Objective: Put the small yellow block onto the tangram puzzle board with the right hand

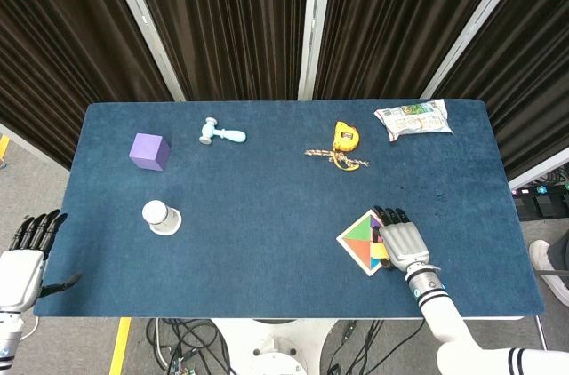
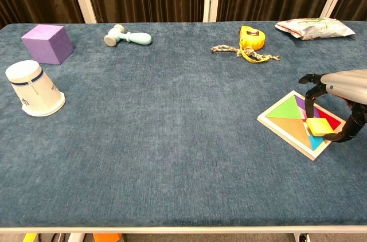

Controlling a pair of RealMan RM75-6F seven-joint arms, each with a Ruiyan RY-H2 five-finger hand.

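The tangram puzzle board (image 2: 285,123) (image 1: 356,238), with coloured pieces, lies at the front right of the blue table. The small yellow block (image 2: 317,127) (image 1: 380,251) rests low on the board's right part, between the thumb and fingers of my right hand (image 2: 344,82) (image 1: 404,240). That hand arches over the board's right corner and still pinches the block. My left hand (image 1: 27,258) hangs off the table's left front edge, fingers apart, holding nothing; the chest view does not show it.
A purple cube (image 2: 47,43) and an upside-down paper cup (image 2: 33,89) sit at the left. A light blue toy hammer (image 2: 128,36) lies at the back. A yellow tape measure (image 2: 251,37) and a snack bag (image 2: 314,27) lie at the back right.
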